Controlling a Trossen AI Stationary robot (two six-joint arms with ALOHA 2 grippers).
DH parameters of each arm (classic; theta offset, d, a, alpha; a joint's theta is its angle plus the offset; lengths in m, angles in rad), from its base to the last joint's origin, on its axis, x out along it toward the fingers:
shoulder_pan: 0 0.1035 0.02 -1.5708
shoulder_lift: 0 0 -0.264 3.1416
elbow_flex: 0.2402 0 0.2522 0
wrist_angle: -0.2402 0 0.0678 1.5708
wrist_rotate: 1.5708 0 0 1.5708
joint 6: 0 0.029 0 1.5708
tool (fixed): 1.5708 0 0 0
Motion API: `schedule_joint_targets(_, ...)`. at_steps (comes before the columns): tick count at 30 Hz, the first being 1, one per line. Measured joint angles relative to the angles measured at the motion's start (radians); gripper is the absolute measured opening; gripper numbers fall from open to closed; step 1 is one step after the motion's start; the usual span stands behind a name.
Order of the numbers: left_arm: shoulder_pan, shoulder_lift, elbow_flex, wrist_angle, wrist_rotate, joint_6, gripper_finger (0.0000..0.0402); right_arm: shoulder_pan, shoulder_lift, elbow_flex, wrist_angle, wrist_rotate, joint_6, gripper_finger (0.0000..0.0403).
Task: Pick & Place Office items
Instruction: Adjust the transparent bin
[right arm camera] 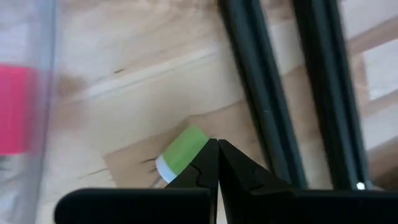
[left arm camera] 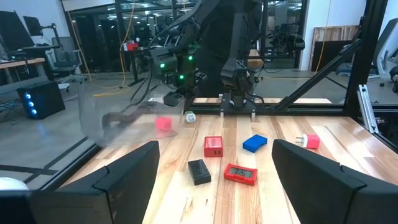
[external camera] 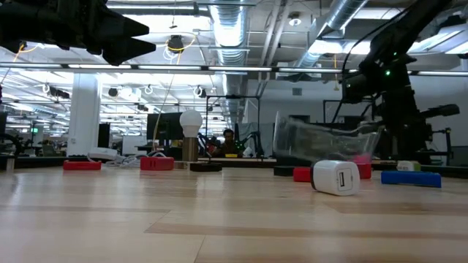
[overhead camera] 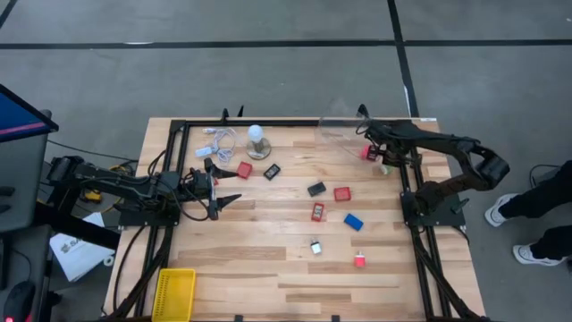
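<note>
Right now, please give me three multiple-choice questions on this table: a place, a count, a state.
1. Where is the yellow plastic lattice bin? A) mid-table B) at a table corner on the left arm's side C) under the right arm
2. How many blue flat blocks lie on the wooden table? A) one B) three C) none
3. The right gripper fingers are: A) wide open B) shut on a red block C) shut, empty
B: the high view shows it at that corner. A: only one shows. C: they meet beside a green-and-white block. The open left gripper waits over the left side.
</note>
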Motion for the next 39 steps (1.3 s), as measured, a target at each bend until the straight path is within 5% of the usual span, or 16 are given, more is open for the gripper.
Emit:
schedule_joint_targets(18, 0.0, 0.0, 0.0, 0.002, -0.001, -0.001, 0.031, 0.151, -0.339, 0.003, 0.036, 0.097, 0.032, 0.0)
schedule_joint_targets(25, 0.0, 0.0, 0.0, 0.013, 0.021, -0.008, 0.031, 0.144, -0.304, 0.003, 0.063, 0.165, 0.054, 0.0)
schedule_joint_targets(39, 0.0, 0.0, 0.0, 0.019, 0.023, -0.006, 0.031, 0.079, -0.098, 0.03, 0.37, 0.059, -0.1, 0.0)
